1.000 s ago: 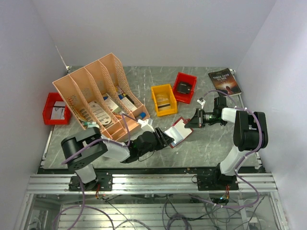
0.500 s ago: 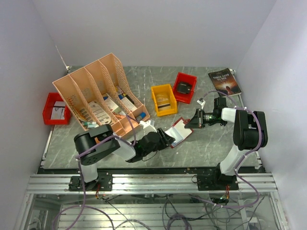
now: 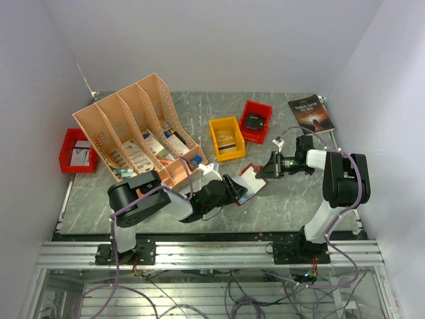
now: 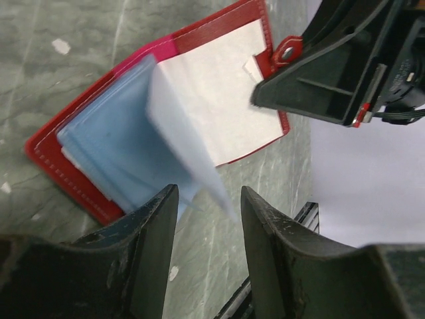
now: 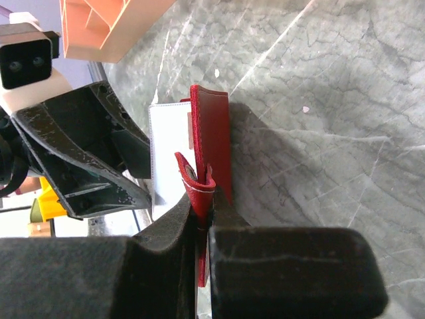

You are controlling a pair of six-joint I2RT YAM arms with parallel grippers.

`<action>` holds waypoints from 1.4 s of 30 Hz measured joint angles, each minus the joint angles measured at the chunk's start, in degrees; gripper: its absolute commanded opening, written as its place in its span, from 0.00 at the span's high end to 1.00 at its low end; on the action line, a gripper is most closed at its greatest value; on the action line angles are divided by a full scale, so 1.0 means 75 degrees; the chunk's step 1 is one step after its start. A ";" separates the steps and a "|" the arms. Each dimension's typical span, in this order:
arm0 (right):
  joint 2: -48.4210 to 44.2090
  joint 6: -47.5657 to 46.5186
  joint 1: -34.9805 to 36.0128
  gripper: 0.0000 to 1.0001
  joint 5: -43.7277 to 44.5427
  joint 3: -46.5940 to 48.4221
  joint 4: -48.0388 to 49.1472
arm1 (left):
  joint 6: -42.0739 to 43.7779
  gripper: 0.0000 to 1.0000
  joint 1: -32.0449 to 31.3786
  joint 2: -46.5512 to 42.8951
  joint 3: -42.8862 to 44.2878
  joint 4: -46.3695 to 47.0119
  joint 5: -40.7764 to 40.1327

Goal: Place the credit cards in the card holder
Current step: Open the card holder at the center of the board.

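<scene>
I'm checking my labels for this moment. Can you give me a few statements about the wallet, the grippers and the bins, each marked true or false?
1. The right gripper pinches the snap tab of the card holder. True.
2. The card holder lies folded shut on the table. False: it lies open, pockets showing.
3. The left gripper is clamped tight. False: its fingers stand apart.
4. The yellow bin sits beside a red bin. True.
5. The book lies at the far left corner. False: far right.

table: grey marble | file rack, yellow bin, red bins, book, card holder
</scene>
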 measured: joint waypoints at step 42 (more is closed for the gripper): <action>-0.0466 -0.0472 -0.0236 0.56 0.0350 0.0152 -0.0437 | 0.1510 0.56 0.0618 0.1084 0.2282 -0.1230 0.1169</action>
